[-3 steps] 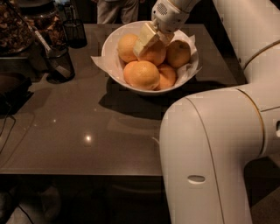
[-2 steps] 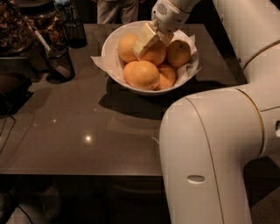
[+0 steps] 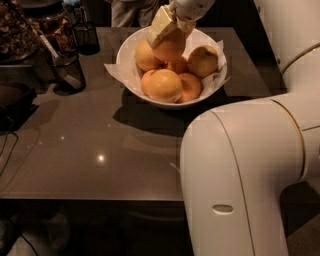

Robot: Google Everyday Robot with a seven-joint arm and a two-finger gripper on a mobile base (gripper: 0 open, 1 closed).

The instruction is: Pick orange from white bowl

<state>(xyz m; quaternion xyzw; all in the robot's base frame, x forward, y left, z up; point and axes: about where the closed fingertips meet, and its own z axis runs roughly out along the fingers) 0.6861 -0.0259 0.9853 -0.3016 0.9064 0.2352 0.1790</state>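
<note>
The white bowl (image 3: pixel 131 79) lined with paper stands at the back middle of the dark table and holds several oranges. My gripper (image 3: pixel 172 31) reaches down from the top over the bowl's far side. It is shut on a large deep orange (image 3: pixel 170 48) and holds it just above the others. One pale finger (image 3: pixel 160 26) lies against the orange's upper left. Another big orange (image 3: pixel 162 85) lies at the bowl's front and a paler one (image 3: pixel 202 60) at its right.
My white arm (image 3: pixel 240 180) fills the front right. Two dark mesh cups (image 3: pixel 67 72) (image 3: pixel 86 37) stand at the left back, next to a container of snacks (image 3: pixel 15 35). A person (image 3: pixel 132 11) stands behind the table (image 3: pixel 100 150).
The gripper has risen and shifted slightly left with the orange between its fingers; the orange has lifted off the pile in the bowl.
</note>
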